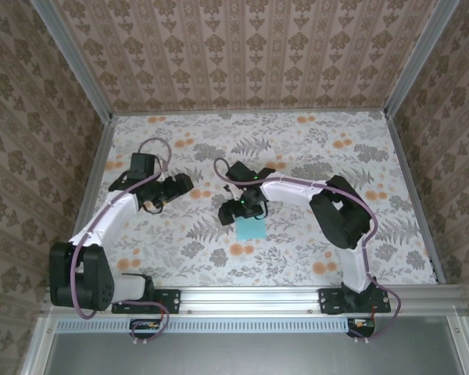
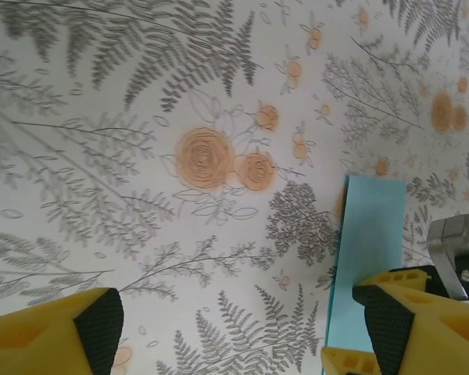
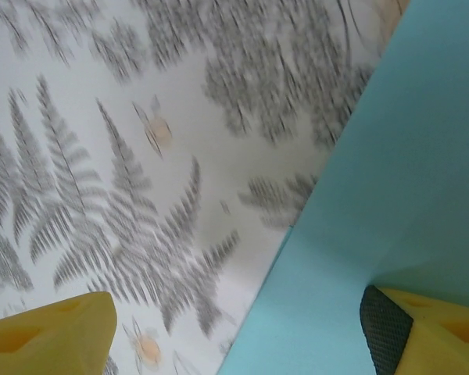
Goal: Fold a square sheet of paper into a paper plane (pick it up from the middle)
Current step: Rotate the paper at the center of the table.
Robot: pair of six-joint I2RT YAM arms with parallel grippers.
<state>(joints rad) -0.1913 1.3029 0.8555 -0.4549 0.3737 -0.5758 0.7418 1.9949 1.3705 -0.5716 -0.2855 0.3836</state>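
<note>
The light-teal sheet of paper [image 1: 252, 230] lies flat on the floral table, its far part hidden under my right gripper [image 1: 246, 209]. Seen from the right wrist, the paper [image 3: 391, 195] covers the right side, with a step along its left edge like a second layer. My right gripper [image 3: 238, 324] is open and straddles that edge, its right pad [image 3: 381, 337] over the paper. My left gripper [image 1: 180, 186] is off to the paper's left. From the left wrist, it [image 2: 238, 320] is open over bare table, the paper [image 2: 369, 242] a narrow strip by its right finger [image 2: 387, 324].
The table wears a fern-and-flower cloth [image 1: 313, 148] and is bounded by metal rails [image 1: 258, 295] at the near edge and wallpapered walls on the other three sides. The right arm's elbow [image 1: 340, 211] hangs over the table's right half.
</note>
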